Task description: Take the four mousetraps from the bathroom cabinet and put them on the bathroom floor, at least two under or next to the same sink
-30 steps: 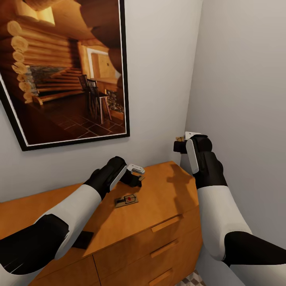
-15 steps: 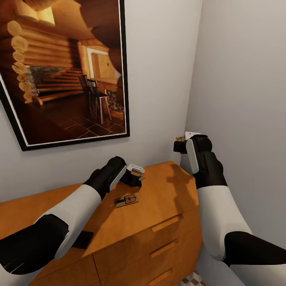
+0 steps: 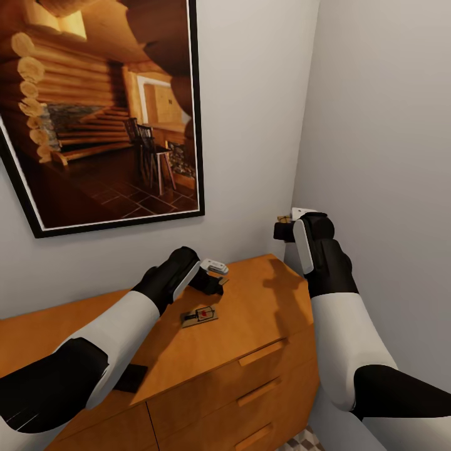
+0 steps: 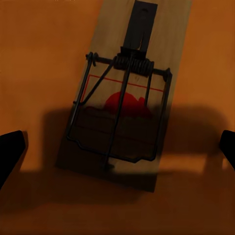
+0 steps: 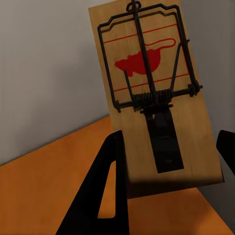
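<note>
Cabinet [image 3: 263, 313], orange-brown top: 1 mousetrap [image 3: 200, 315] lying flat, at 6 o'clock of the left gripper [image 3: 216, 280]. Left gripper: fingers spread wide, holding nothing. Right gripper [image 3: 285, 228]: clamped on a second mousetrap [image 5: 154, 93], raised above the cabinet's right end. Dark flat piece [image 3: 131, 378] near the front edge, possibly another trap.

On the cabinet [image 3: 263, 313], a dark flat piece [image 3: 133, 378] is half hidden under the left arm [image 3: 94, 351]. The picture frame [image 3: 100, 119] above the cabinet is cut by the edge. The held mousetrap [image 3: 285, 219] is clear in the right wrist view.
</note>
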Robot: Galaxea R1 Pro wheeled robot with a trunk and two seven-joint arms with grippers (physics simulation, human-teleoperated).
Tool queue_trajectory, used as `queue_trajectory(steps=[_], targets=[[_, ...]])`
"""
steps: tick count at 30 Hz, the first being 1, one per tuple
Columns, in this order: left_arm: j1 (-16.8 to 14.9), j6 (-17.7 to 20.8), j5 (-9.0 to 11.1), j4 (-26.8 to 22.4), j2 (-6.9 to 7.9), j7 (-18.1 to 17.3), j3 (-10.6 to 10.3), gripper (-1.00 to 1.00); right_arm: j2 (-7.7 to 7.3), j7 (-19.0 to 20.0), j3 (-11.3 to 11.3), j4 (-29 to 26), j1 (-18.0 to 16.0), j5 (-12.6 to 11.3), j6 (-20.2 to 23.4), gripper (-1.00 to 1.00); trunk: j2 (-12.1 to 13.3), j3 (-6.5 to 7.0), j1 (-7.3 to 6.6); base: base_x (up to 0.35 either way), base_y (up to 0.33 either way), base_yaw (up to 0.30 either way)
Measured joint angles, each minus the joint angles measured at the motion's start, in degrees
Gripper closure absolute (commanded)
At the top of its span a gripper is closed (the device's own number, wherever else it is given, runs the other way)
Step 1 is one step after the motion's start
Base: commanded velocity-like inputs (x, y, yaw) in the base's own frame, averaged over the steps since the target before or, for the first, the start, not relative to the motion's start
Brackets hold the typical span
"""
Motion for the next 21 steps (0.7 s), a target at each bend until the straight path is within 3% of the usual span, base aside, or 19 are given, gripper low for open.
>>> queue_trajectory(steps=[21], targets=[[-0.02, -0.24, 0.42, 0.38, 0.07, -0.1, 0.59, -1.0, 0.0, 0.06, 0.01, 0.0, 0.0, 0.0, 0.0, 1.0, 0.0, 0.0, 0.0, 0.0, 0.0, 0.0]])
